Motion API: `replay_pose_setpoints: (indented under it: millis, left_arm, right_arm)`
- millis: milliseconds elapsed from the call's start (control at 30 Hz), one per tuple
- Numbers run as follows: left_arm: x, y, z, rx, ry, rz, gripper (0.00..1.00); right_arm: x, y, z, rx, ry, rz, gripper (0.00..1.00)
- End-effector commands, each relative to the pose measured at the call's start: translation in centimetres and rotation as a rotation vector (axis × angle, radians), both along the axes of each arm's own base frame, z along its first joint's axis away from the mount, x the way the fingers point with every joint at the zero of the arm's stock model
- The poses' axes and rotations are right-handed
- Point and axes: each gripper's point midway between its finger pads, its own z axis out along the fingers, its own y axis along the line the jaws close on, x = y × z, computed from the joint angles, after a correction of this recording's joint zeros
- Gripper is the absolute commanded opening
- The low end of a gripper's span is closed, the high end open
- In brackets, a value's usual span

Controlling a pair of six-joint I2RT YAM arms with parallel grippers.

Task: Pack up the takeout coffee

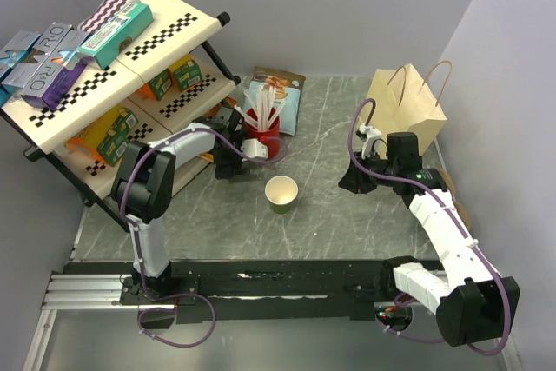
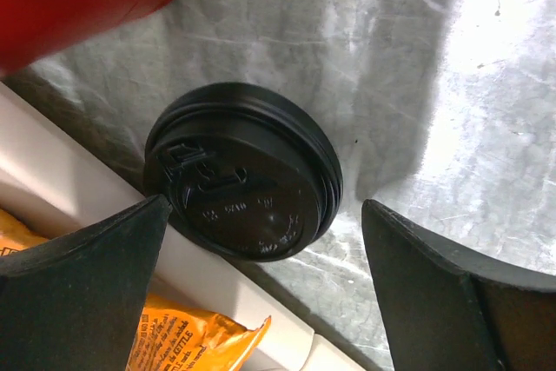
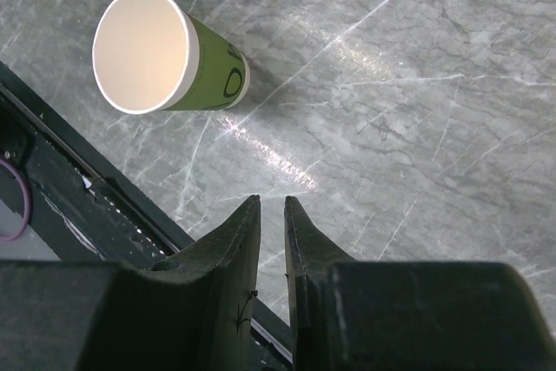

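Left gripper (image 2: 265,215): black fingers (image 2: 87,284) fill the foreground of its wrist view, spread wide, nothing between them. It hangs just above the black lid (image 2: 243,184).

Black lid: lies flat on the bench (image 1: 347,215), top side up, at the left edge. It sits against the white lower board of the shelf rack (image 1: 104,84); contact looks likely but cannot be confirmed. The red cup (image 1: 263,141) is just beside it, toward the far edge.

Red cup: upright, white stirrers (image 1: 265,110) standing in it. A printed pouch (image 1: 282,93) lies behind it, at the far edge.

Green cup (image 1: 281,194): upright near the middle of the bench, cream inside showing, mouth uncovered. It stands apart from the lid, to the lid's right, and touches neither gripper.

Right gripper (image 3: 271,206): jaws narrow, only a thin slit between them, nothing in it. It hovers over bare bench right of the middle, well apart from the green cup.

Brown paper bag (image 1: 408,102): upright at the far right corner, handles up, behind the right arm.

Shelf rack: orange snack packets (image 2: 191,336) on the lower board, boxes on the top board.
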Motion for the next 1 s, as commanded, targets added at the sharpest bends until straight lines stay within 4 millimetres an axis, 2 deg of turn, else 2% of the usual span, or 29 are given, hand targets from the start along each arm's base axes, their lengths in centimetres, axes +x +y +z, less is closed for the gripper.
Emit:
replay_pose_setpoints:
  millis: [0, 100, 467, 533, 633, 733, 833, 967]
  left_arm:
    - [0.6, -0.3, 0.1, -0.015, 0.013, -0.012, 0.99]
    - [-1.0, -0.6, -0.2, -0.04, 0.082, -0.006, 0.97]
    - [-9.4, -0.3, -0.9, -0.115, 0.264, 0.02, 0.93]
    - [-11.0, -0.8, -1.1, -0.131, 0.297, 0.02, 0.93]
    - [-12.8, -2.2, -0.1, -0.168, 0.312, 0.011, 0.93]
    - [-13.2, -3.5, 1.9, -0.215, 0.262, -0.002, 0.97]
    - [-12.1, -3.6, 4.7, -0.236, 0.174, 0.008, 0.99]
    - [-10.8, -3.1, 6.0, -0.229, 0.11, 0.029, 0.99]
  right_arm:
    - [0.2, 0.1, 0.9, 0.018, -0.022, -0.002, 0.25]
    - [0.3, 0.1, 1.0, 0.02, -0.019, -0.001, 0.25]
    - [0.1, 0.3, 0.7, 0.034, -0.003, 0.004, 0.25]
    - [0.2, 0.3, 0.7, 0.037, -0.003, 0.003, 0.25]
    - [0.3, 0.4, 0.8, 0.038, -0.003, 0.006, 0.25]
    - [0.2, 0.4, 0.8, 0.037, -0.001, 0.007, 0.25]
    - [0.1, 0.3, 0.7, 0.036, -0.003, 0.005, 0.25]
    - [-0.1, 0.3, 0.3, 0.04, 0.001, 0.003, 0.25]
